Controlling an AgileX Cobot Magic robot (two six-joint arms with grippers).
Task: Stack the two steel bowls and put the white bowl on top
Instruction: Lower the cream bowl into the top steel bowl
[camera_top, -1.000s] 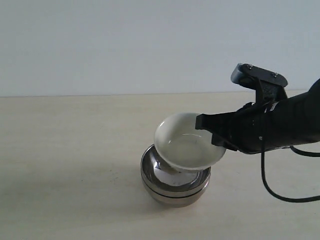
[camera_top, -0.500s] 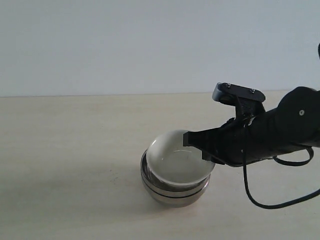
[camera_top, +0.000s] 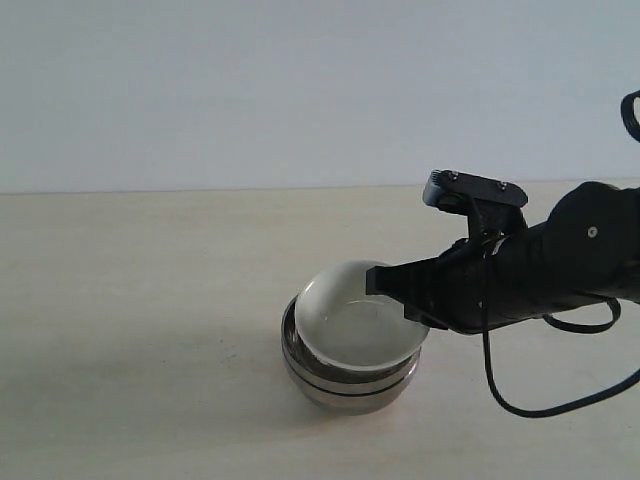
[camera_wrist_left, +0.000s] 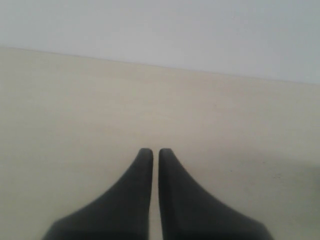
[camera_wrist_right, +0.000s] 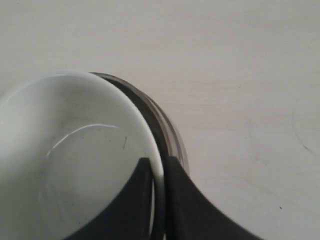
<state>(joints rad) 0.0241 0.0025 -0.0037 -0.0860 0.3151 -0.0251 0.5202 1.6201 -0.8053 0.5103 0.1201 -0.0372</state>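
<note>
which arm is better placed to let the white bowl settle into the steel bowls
Right. The right gripper is shut on the rim of the white bowl, at the stacked steel bowls; the left gripper is shut over the table, no bowl in its view.

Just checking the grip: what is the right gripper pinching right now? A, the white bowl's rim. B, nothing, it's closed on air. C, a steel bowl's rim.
A: the right wrist view shows the right gripper with one finger inside and one outside the rim of the white bowl, which sits tilted in the stacked steel bowls.
</note>
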